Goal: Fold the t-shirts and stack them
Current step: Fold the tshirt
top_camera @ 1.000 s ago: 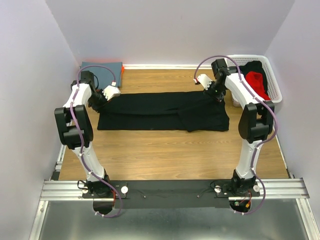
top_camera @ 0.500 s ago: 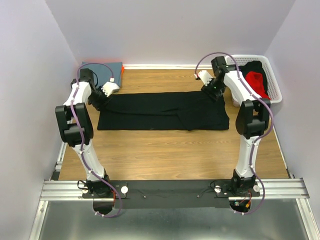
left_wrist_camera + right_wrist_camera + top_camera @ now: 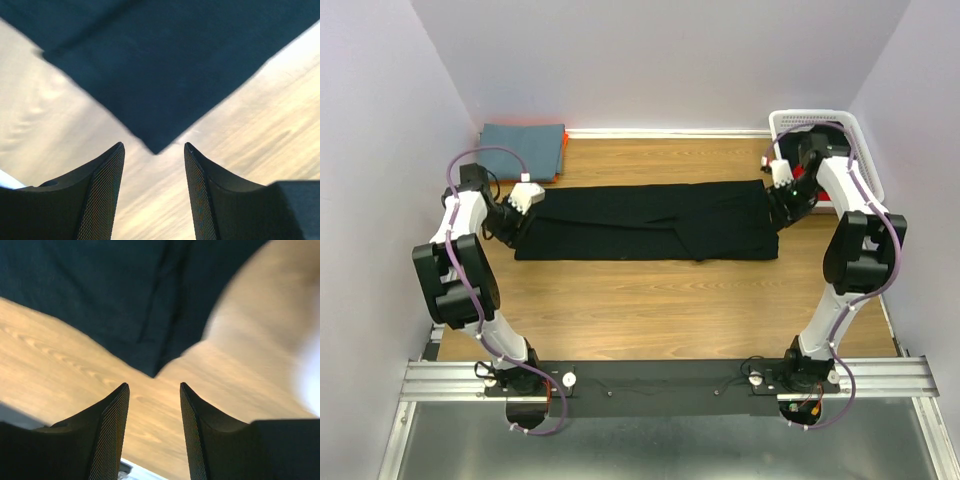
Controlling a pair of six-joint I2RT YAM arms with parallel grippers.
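Observation:
A black t-shirt (image 3: 640, 220) lies flat on the wooden table, folded into a long strip running left to right. My left gripper (image 3: 516, 222) hangs at its left end. In the left wrist view its jaws (image 3: 154, 146) stand open and empty, with a corner of the black t-shirt (image 3: 160, 65) just beyond the tips. My right gripper (image 3: 783, 208) is at the strip's right end, also open and empty (image 3: 154, 385), facing another corner of the shirt (image 3: 100, 290). A folded blue-grey t-shirt (image 3: 525, 148) rests at the back left.
A white basket (image 3: 865, 160) stands at the back right, mostly behind my right arm. Purple walls close in the table on the left, back and right. Bare wood (image 3: 650, 310) stretches between the shirt and the arm bases.
Both grippers have moved slightly toward the front, still near the black shirt's two ends. The shirt has stayed flat on the table.

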